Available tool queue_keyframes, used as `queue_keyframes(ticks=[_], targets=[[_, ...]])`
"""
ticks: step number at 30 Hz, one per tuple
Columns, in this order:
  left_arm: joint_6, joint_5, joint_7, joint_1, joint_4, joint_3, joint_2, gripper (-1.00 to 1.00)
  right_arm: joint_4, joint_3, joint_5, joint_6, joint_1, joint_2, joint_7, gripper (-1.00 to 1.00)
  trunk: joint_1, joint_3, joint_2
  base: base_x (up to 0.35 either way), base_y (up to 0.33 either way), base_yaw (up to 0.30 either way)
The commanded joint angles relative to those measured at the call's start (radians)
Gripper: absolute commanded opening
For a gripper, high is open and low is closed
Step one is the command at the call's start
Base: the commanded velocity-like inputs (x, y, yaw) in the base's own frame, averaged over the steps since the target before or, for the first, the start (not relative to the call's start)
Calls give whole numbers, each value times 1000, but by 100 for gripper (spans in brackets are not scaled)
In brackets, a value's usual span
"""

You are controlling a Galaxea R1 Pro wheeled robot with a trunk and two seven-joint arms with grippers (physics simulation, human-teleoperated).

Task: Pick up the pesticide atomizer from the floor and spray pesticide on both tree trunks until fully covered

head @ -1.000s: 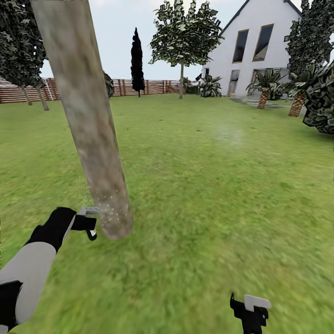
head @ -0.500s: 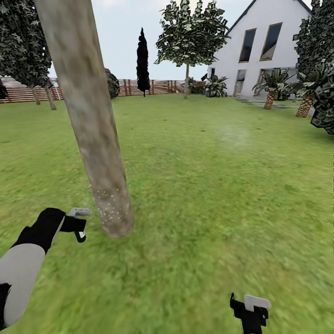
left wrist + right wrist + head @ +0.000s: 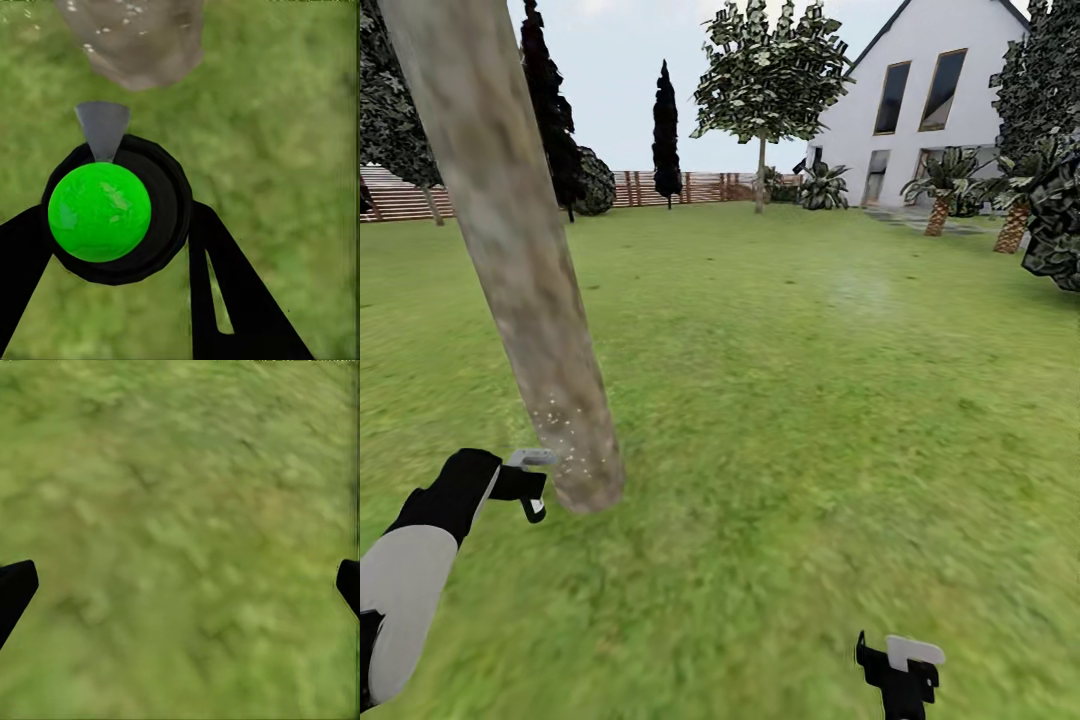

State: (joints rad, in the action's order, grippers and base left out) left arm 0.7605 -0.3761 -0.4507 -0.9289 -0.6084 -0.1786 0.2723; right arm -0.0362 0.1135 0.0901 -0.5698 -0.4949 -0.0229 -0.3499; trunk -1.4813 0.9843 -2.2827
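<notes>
No writing, label, brand, number or sign can be read anywhere in these pictures.

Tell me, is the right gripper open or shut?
Open: the right gripper has its fingertips far apart, with grass between them.

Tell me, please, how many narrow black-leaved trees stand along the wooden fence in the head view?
2: one black-leaved tree stands just right of the near trunk, the other further right before the fence. More may be hidden behind the trunk.
</notes>
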Motion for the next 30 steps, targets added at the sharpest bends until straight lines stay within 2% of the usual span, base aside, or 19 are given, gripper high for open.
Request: queue_keyframes(ticks=[1, 9, 15, 22, 30], targets=[[3, -10, -10, -1, -1, -5, -1, -100, 1, 8, 10, -2, -1, 0, -3, 100, 0, 1, 0, 79, -275, 0], [3, -12, -8, -2, -1, -7, -1, -100, 1, 8, 10, -2, -1, 0, -3, 100, 0, 1, 0, 23, -275, 18], [3, -13, -8, -2, -1, -7, -1, -100, 1, 8, 10, -2, -1, 0, -3, 100, 0, 1, 0, 21, -275, 261], [3, -14, -5, 1, -1, -8, 0, -100, 1, 7, 10, -2, -1, 1, -2, 100, 0, 1, 0, 213, -209, 266], [2, -15, -3, 2, 1, -10, 3, -100, 1, 8, 10, -2, -1, 0, -3, 100, 0, 1, 0, 242, -188, 29]])
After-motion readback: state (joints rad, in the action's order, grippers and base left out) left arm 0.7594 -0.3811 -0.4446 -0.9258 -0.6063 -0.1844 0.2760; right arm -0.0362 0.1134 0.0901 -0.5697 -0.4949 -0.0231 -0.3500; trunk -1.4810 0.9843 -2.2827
